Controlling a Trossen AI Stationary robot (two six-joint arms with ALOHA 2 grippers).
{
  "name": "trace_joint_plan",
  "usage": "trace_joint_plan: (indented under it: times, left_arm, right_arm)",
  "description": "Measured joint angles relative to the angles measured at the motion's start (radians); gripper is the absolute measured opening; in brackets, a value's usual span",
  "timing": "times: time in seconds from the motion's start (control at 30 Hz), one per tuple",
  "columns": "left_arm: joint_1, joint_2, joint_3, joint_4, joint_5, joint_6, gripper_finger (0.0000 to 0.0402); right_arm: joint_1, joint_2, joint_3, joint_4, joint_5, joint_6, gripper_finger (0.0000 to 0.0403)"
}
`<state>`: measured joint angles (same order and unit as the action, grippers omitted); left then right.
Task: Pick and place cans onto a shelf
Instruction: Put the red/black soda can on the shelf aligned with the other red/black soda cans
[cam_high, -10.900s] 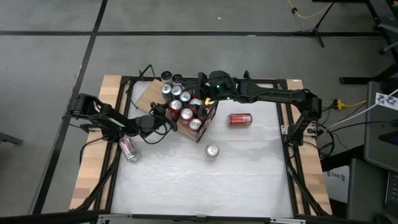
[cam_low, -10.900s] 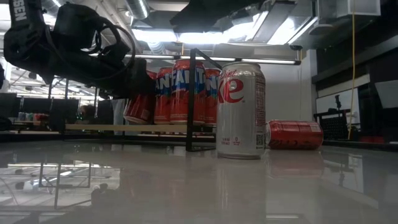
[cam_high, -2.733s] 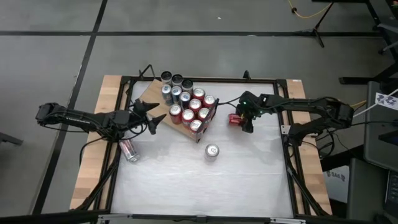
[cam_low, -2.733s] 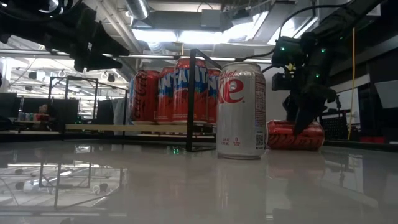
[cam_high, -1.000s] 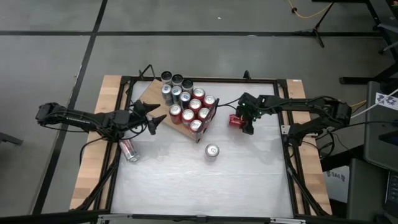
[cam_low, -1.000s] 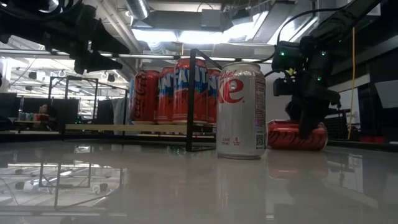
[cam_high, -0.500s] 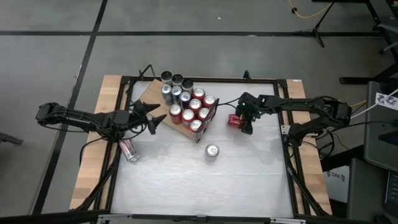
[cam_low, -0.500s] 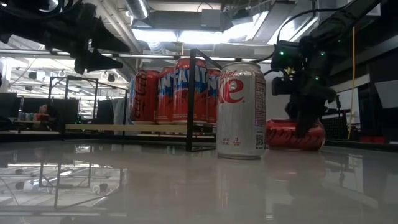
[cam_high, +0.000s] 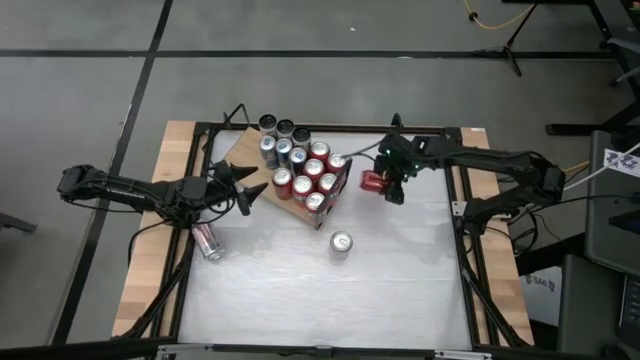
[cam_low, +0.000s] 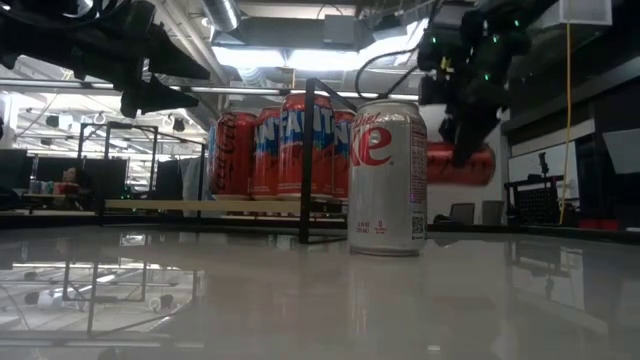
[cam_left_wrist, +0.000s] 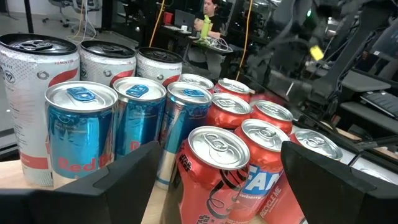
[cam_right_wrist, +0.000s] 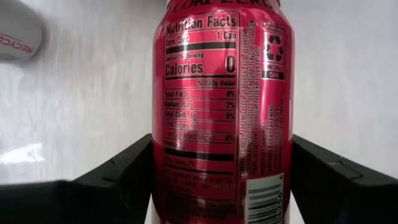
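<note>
The right gripper (cam_high: 390, 183) is clenched around a red can (cam_high: 372, 181), carried lying sideways above the worktop (cam_high: 400, 280), at three o'clock from the shelf (cam_high: 243, 152) with its standing cans (cam_high: 304, 172). The can seems light, with thin, smooth walls, so a grip across the middle of the body looks best. The left gripper (cam_high: 243, 192) waits released at nine o'clock from the shelf.

White table (cam_high: 400, 280) under shelf (cam_high: 243, 152), two cans (cam_high: 341, 243)
</note>
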<state>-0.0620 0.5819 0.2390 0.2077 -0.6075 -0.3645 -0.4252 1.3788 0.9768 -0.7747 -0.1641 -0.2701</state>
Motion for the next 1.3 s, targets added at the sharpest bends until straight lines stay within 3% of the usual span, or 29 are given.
trace_joint_plan:
  times: [0.23,0.47,0.63,0.9,1.3]
  left_arm:
    - [0.0,0.0,0.0,0.0,0.0,0.0,0.033]
    - [0.0,0.0,0.0,0.049,0.018,0.005,0.033]
    - [0.0,0.0,0.0,0.154,0.113,0.035,0.033]
    - [-0.019,0.008,0.0,0.362,0.291,0.105,0.033]
    - [-0.218,0.141,0.0,0.528,0.311,0.248,0.033]
  right_arm:
    - [0.0,-0.001,0.192,-0.219,0.091,-0.026,0.0289]
    - [0.037,-0.002,0.372,-0.223,0.023,0.011,0.029]
    - [0.126,-0.002,0.429,-0.073,-0.071,0.08,0.029]
    - [0.299,0.032,0.431,0.207,-0.089,0.19,0.0291]
    - [0.46,0.206,0.43,0.617,-0.035,0.309,0.0291]
